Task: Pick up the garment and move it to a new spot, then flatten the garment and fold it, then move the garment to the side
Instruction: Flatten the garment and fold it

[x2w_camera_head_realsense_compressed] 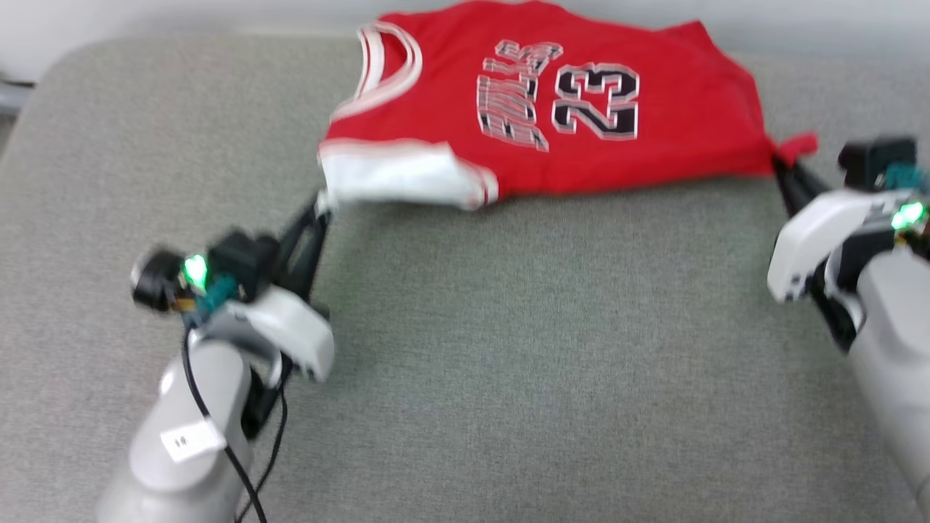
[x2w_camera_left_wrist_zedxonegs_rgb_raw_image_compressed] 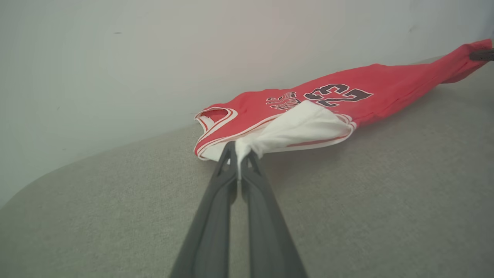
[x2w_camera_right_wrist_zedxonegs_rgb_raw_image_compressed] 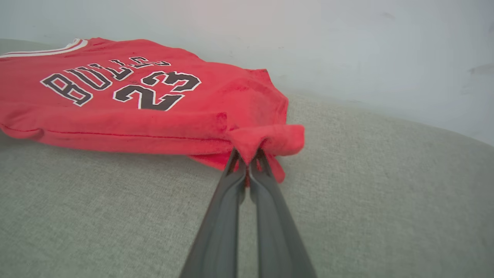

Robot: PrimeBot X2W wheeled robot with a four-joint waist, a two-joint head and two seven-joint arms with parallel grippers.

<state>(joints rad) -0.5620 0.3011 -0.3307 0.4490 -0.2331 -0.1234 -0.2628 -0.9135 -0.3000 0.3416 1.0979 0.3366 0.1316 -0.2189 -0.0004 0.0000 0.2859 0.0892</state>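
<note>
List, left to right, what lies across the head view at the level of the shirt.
Left gripper → white sleeve → black lettering → number 23 → right gripper. Sleeve, lettering and number belong to the garment, pinched at each end by a gripper.

Grey forearms (x2w_camera_head_realsense_compressed: 182, 428), white wrist shells (x2w_camera_head_realsense_compressed: 290, 334), green lights (x2w_camera_head_realsense_compressed: 195, 270), black cable (x2w_camera_head_realsense_compressed: 240, 472), dark fingers (x2w_camera_left_wrist_zedxonegs_rgb_raw_image_compressed: 216, 216)

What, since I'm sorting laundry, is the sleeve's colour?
White, with red-striped trim; the left wrist view shows the sleeve best.
</note>
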